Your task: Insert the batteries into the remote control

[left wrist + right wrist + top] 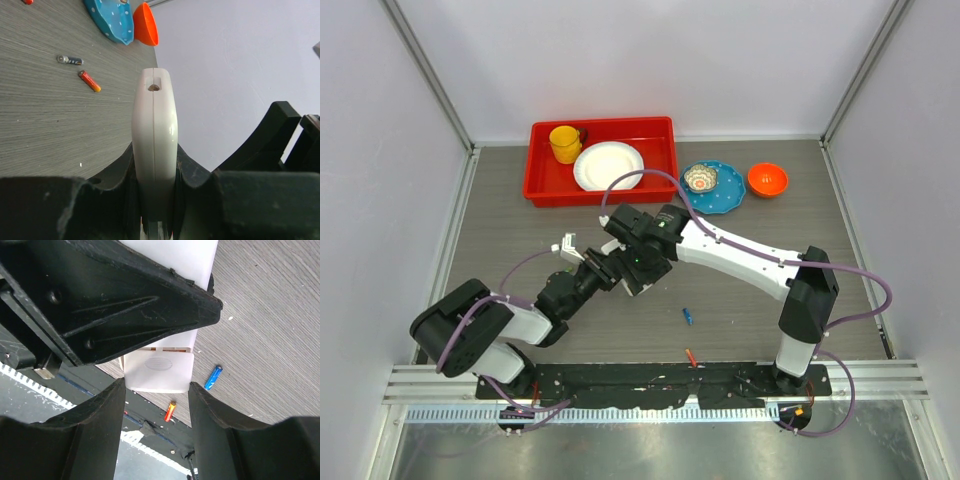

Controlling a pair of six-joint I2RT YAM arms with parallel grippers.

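From above, the left gripper (610, 262) and right gripper (638, 268) meet over mid-table (500, 220), hiding the remote between them. A blue battery (688, 316) and an orange battery (691, 355) lie apart nearer the arm bases. In the left wrist view, the left gripper is clamped on the remote (154, 135), which is held edge-on and clear of the table. It looks light, stiff and smooth, so probably slippery. It is best pinched across its faces, as here, leaving the cover end free. In the right wrist view, the right fingers (100, 425) flank the remote's ribbed cover end. I cannot tell whether they press on it. The batteries look likely to roll and suit a pinch at mid-length.
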